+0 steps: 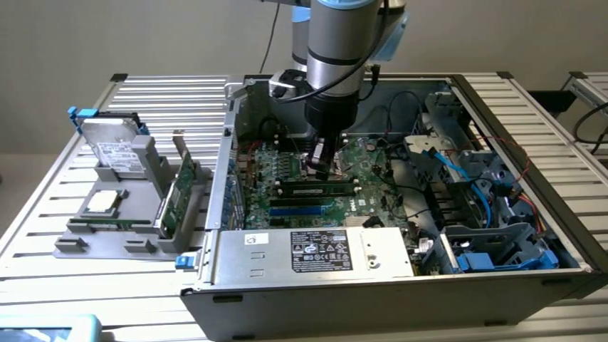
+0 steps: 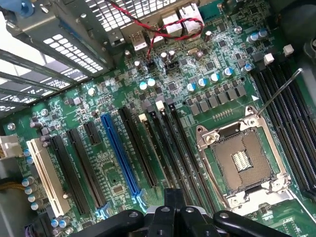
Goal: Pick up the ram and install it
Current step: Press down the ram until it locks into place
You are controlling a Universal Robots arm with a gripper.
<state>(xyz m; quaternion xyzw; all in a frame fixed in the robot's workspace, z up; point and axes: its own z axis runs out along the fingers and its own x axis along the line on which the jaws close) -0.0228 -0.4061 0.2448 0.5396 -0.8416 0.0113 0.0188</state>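
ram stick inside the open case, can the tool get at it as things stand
Probably yes. The tool hangs over the motherboard just beside the ram, the case is open on top, and the blue cables lie toward the exterior view's right.

arm [image 1: 334, 43]: silver tube | blue cap | black cable | claw [image 1: 320, 165]: black

- Exterior view: high, angled down over the open computer case [image 1: 380, 271] on the bench [image 1: 57, 206].
- Wrist view: close above the motherboard [image 2: 98, 106], which both views share.
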